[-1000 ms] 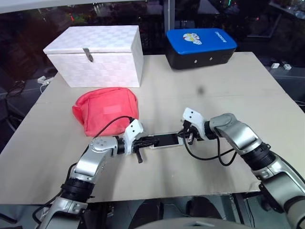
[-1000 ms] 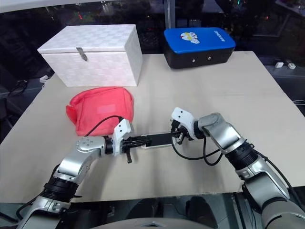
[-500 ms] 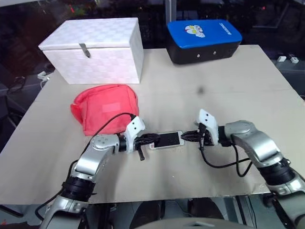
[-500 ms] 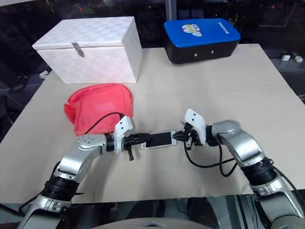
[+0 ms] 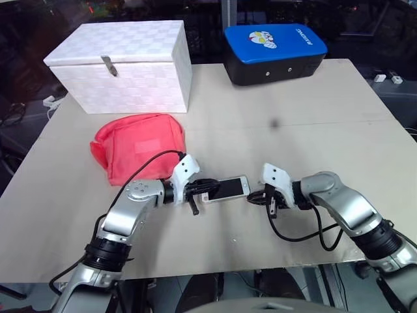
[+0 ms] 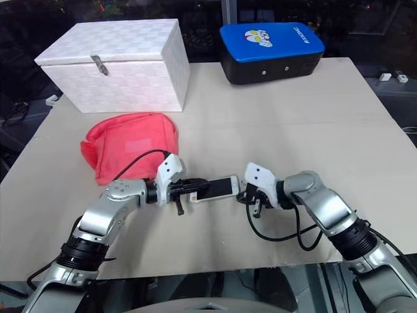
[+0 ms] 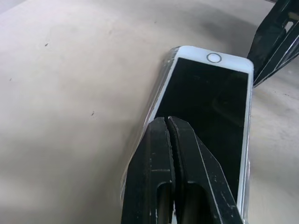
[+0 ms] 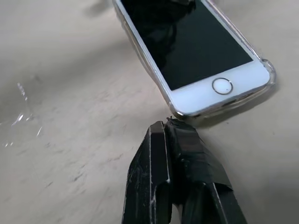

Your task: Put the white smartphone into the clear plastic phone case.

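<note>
Here the white smartphone [image 5: 227, 188] lies screen up on the bench [image 5: 293, 130], seated in the clear plastic phone case [image 8: 265, 65]. The left gripper [image 7: 167, 122] rests on its screen with jaws together. The right gripper [image 8: 167, 124], jaws together too, sits just beside the home-button end.

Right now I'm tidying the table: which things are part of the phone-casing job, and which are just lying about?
Job:
- phone
- clear case, around the phone
- left gripper, shut, on the phone
- right gripper, shut, at the phone's end

Lying about:
- red pouch
- white box
- blue case
</note>
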Controlling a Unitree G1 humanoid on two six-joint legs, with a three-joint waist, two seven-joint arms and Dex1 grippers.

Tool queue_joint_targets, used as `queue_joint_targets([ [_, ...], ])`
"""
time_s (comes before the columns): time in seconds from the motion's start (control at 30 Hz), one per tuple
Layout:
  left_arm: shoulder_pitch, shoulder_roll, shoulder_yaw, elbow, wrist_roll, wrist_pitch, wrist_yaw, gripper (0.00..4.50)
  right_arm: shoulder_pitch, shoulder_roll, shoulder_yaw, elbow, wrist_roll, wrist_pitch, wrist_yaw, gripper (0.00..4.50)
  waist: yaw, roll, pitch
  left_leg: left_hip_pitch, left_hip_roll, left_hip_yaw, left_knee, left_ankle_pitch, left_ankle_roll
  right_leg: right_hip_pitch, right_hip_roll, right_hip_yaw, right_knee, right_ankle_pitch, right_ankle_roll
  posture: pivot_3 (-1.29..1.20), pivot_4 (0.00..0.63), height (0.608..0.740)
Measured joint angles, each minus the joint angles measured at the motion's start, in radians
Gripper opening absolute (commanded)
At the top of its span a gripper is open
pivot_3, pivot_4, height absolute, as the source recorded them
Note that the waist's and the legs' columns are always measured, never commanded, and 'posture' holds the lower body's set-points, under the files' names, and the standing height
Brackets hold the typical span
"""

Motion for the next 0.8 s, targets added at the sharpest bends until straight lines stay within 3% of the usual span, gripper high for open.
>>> queue_joint_targets([
  [0.13, 0.022, -0.027, 0.047, -0.025, -0.076, 0.055, 0.002, 0.06, 0.04, -0.026, -0.071, -0.078, 0.056, 0.035, -0.002, 0.0, 0.009, 0.001, 0.011, -0.003, 0.0, 0.0, 0.001, 0.001, -0.001, -0.002, 0.0, 0.0, 0.0, 0.0, 0.0, 0.0, 0.15, 0.74],
  [0.23, 0.06, -0.022, 0.107, -0.073, -0.169, 0.106, -0.022, 0.06, 0.052, -0.052, -0.144, -0.137, 0.076, 0.057, -0.031, 0.0, 0.012, 0.001, 0.012, -0.018, 0.0, -0.001, 0.004, 0.003, -0.005, -0.017, 0.0, -0.001, 0.001, 0.0, 0.0, 0.0, 0.15, 0.74],
  [0.37, 0.076, 0.016, 0.194, -0.135, -0.264, 0.171, -0.032, 0.06, 0.08, -0.072, -0.193, -0.191, 0.102, 0.094, -0.057, 0.0, 0.013, 0.0, 0.012, -0.026, -0.001, -0.001, 0.004, 0.003, -0.005, -0.024, -0.001, -0.002, 0.0, 0.0, 0.0, 0.0, 0.15, 0.74],
  [0.4, 0.116, 0.068, 0.213, -0.158, -0.272, 0.17, -0.051, 0.06, 0.088, -0.071, -0.194, -0.209, 0.092, 0.102, -0.093, 0.0, 0.007, 0.0, 0.012, -0.027, -0.001, -0.001, 0.004, 0.003, -0.005, -0.025, -0.001, 0.0, 0.0, 0.0, 0.0, 0.0, 0.15, 0.74],
  [0.47, 0.175, 0.138, 0.23, -0.141, -0.243, 0.149, -0.069, 0.06, 0.098, -0.072, -0.193, -0.21, 0.065, 0.105, -0.141, 0.0, 0.007, 0.001, 0.013, -0.027, -0.001, -0.001, 0.003, 0.003, -0.006, -0.026, 0.0, 0.0, 0.0, 0.0, 0.0, 0.0, 0.15, 0.74],
  [0.8, 0.2, 0.182, 0.177, -0.099, -0.131, 0.054, -0.083, 0.06, 0.055, -0.04, -0.114, -0.188, -0.012, 0.094, -0.217, 0.0, 0.018, 0.001, 0.014, -0.027, -0.001, -0.001, 0.004, 0.003, -0.006, -0.026, -0.001, -0.001, 0.001, 0.0, 0.0, 0.0, 0.15, 0.74],
])
